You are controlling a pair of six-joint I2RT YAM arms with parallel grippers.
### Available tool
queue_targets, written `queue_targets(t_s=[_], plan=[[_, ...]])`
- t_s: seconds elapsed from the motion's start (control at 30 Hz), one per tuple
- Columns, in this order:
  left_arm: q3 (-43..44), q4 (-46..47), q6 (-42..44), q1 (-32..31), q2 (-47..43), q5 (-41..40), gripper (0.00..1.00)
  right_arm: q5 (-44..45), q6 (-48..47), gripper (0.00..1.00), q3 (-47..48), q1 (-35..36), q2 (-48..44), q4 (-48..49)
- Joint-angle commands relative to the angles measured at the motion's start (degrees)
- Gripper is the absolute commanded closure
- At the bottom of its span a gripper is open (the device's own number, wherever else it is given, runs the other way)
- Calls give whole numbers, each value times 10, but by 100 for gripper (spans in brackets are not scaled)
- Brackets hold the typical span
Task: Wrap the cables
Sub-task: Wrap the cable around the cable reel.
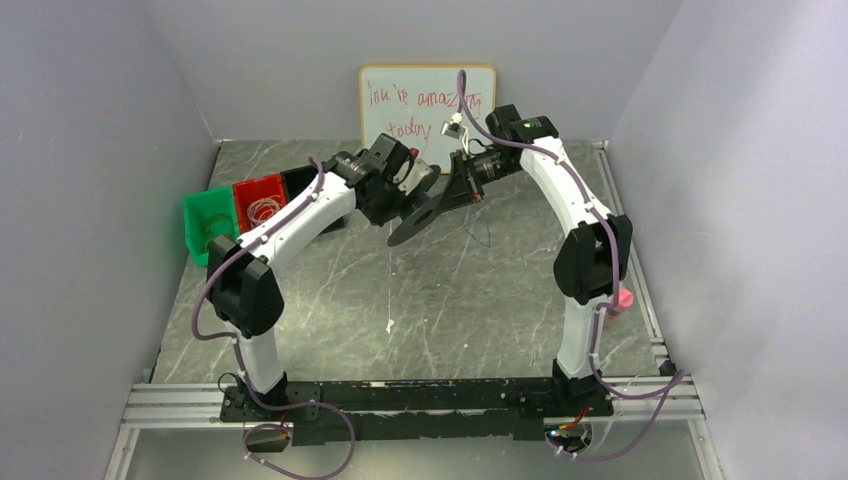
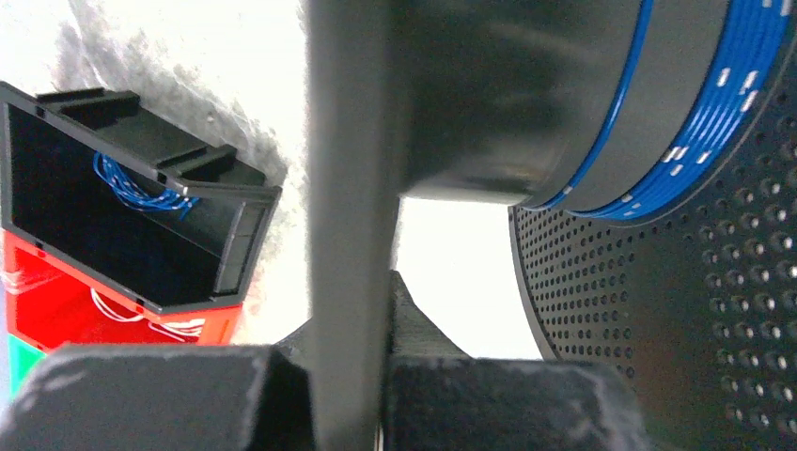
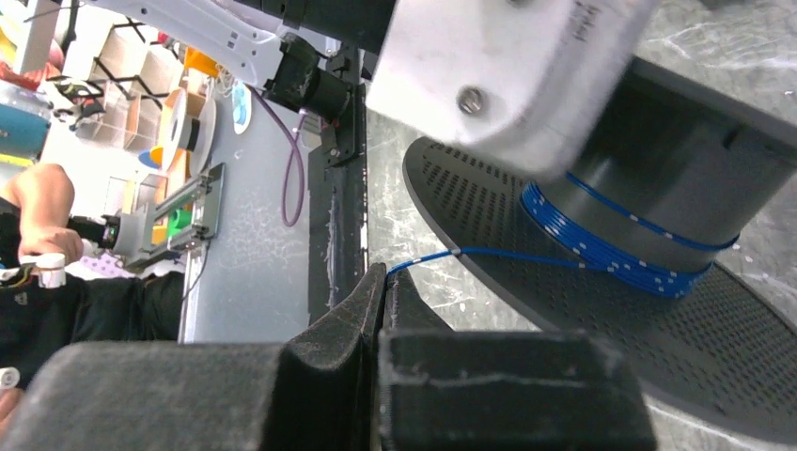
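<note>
Far whiteboard (image 1: 427, 100) reads "You're amazing today". Left gripper (image 2: 348, 376) clamps the black perforated spool (image 3: 658, 178); right gripper (image 3: 381, 287) pinches the thin blue cable (image 3: 470, 252); red bin (image 1: 262, 190) far left.

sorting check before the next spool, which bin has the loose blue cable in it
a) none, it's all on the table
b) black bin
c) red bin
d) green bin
b: the left wrist view shows loops of blue cable lying inside the black bin, while the red bin next to it holds only whitish wire.
</note>
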Motion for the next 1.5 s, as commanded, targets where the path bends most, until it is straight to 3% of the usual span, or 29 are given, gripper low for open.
queue_targets(t_s=[0.0, 0.3, 0.73, 1.03, 1.3, 1.47], plan=[[51, 28, -100, 11, 21, -61, 98, -31, -11, 100, 16, 32, -6, -46], [110, 36, -204, 35, 24, -24, 98, -26, -21, 100, 4, 72, 13, -48], [103, 99, -298, 107, -31, 48, 98, -21, -37, 100, 11, 106, 37, -65], [115, 83, -323, 114, -17, -68, 98, -15, -62, 99, 27, 136, 48, -91], [115, 83, -353, 129, -18, -101, 98, -16, -77, 99, 30, 150, 60, -105], [124, 75, -361, 130, -8, -168, 98, -28, -84, 99, 33, 163, 56, -108]])
